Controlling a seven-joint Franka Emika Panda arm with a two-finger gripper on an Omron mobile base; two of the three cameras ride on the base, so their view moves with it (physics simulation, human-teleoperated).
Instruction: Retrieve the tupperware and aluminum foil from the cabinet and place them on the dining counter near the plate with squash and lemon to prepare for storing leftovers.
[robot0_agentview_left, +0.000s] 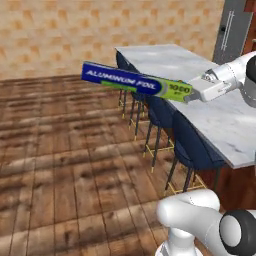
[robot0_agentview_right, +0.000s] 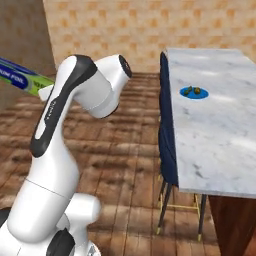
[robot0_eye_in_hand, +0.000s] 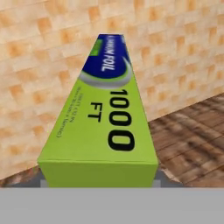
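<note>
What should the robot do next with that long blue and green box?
Probably carry it over the dining counter toward the blue plate. The hand holds the aluminum foil by its green end, up in the air above the open floor, not yet over the marble top. The plate sits farther along the counter, so the box has to travel before it is set down.

Foil carton (robot0_agentview_right: 22, 75): running off the left edge in the right base view
Finger tips: hiding under the carton's green end in the hand view
Plate contents (robot0_agentview_right: 193, 91): showing too small to identify
</note>
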